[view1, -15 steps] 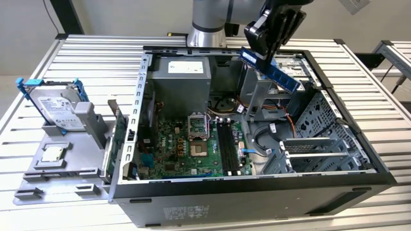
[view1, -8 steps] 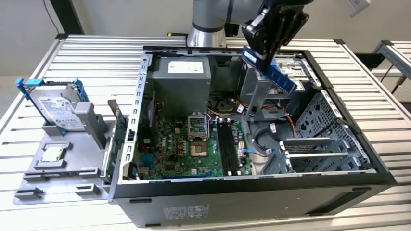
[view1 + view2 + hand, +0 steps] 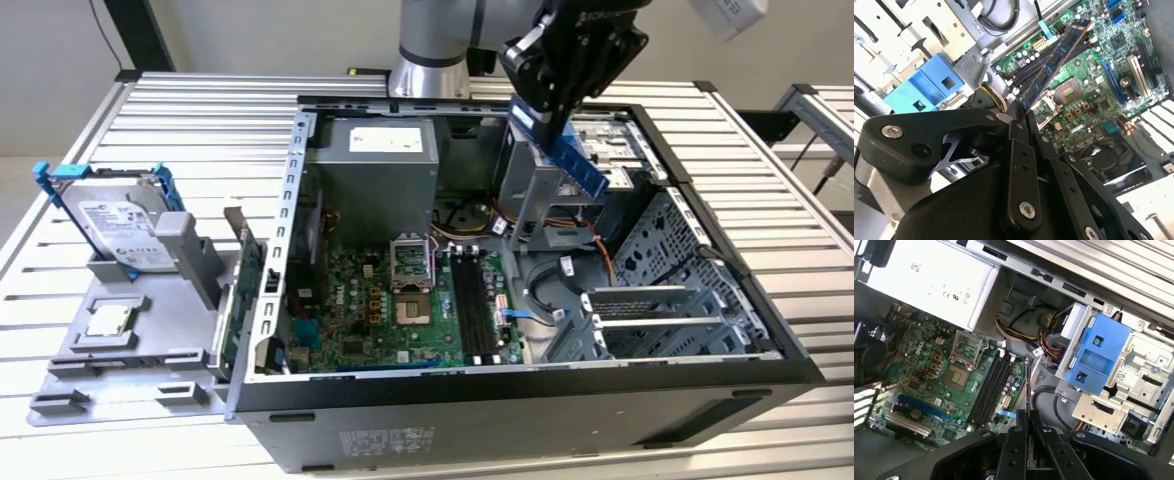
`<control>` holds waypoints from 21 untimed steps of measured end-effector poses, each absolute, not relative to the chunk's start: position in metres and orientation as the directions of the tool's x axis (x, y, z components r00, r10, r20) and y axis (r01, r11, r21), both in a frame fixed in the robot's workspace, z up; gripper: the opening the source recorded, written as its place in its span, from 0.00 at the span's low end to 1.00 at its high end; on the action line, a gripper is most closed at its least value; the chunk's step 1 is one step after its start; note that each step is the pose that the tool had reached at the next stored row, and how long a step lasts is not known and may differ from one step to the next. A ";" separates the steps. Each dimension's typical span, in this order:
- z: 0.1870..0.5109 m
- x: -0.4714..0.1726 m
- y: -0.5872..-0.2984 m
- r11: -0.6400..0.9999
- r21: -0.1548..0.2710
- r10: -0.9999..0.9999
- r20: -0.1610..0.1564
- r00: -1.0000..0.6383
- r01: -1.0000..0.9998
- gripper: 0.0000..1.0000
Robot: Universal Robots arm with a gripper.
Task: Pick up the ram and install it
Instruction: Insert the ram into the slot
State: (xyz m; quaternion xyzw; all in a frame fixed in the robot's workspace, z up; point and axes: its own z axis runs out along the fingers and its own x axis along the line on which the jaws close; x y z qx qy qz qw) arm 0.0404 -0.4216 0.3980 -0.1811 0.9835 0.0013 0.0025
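My black gripper (image 3: 550, 92) hangs over the back right part of the open computer case (image 3: 534, 400) and is shut on the ram (image 3: 571, 152), a long narrow blue-green stick that slants down from the fingers. In the second wrist view the ram (image 3: 1059, 57) reaches out from the gripper (image 3: 1017, 119) above the green motherboard (image 3: 1089, 85). In the first wrist view the ram (image 3: 1027, 385) appears edge-on, rising from the gripper (image 3: 1027, 421), a little to one side of the dark memory slots (image 3: 990, 390). The ram is in the air, well above the memory slots (image 3: 470, 300).
Inside the case are a grey power supply (image 3: 380, 150), a processor socket (image 3: 407, 305), a blue drive bracket (image 3: 1096, 360) and metal drive cages (image 3: 667, 300). On the exterior view's left, a grey tray (image 3: 134, 355) carries a silver hard drive (image 3: 127, 228) in blue brackets and a small square chip (image 3: 107, 320).
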 end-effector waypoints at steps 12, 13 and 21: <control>0.398 0.040 -0.422 0.984 0.002 -0.176 -0.005 -0.984 -0.176 0.00; 0.398 0.040 -0.422 0.987 0.002 -0.161 -0.005 -0.987 -0.161 0.00; 0.398 0.040 -0.422 0.995 0.002 -0.098 -0.005 -0.995 -0.098 0.00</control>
